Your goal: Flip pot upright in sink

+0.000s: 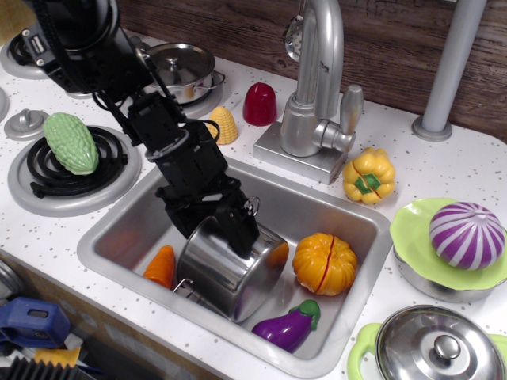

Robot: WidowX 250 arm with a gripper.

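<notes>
Lying tilted on its side in the sink (pixel 119 237), the pot (pixel 226 269) sits just left of the orange pumpkin (pixel 325 264), with a carrot (pixel 161 265) farther left. The gripper (pixel 212 226) pinches the pot's upper rim, fingers (pixel 240 229) astride the wall.

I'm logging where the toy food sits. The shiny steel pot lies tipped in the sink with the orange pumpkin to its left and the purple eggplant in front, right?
Not quite. In observation.image the orange pumpkin sits to the right of the shiny steel pot in the brushed-steel sink; an orange carrot is on its left. The purple eggplant does lie in front.
</notes>
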